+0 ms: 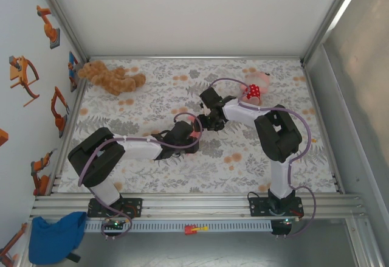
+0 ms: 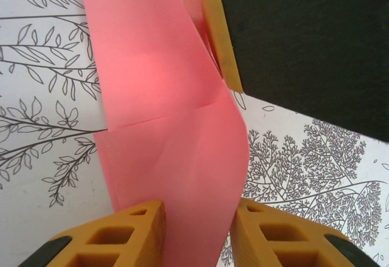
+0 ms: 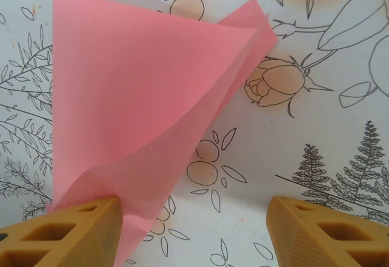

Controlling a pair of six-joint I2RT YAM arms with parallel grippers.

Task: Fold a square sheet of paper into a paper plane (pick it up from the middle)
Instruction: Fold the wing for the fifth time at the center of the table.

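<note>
The square sheet of paper [image 3: 134, 97] sits part-folded in the middle of the counter [image 3: 316, 133], between both arms. My right tool [image 3: 194, 221] is spread wide, with one finger against the flap, propping it I guess. The left tool [image 2: 199, 230] straddles the fold, probably to crease it. I can't tell if it's pinching.

Counter [image 1: 182, 173] centre jammed: left pincer [image 2: 199, 209], right pincer [image 3: 194, 203] nose to nose, paper sheet [image 2: 164, 127] between. Brown plush [image 1: 110, 78] far-left, pink plush [image 1: 256, 87] far-right. Near strip open.
</note>
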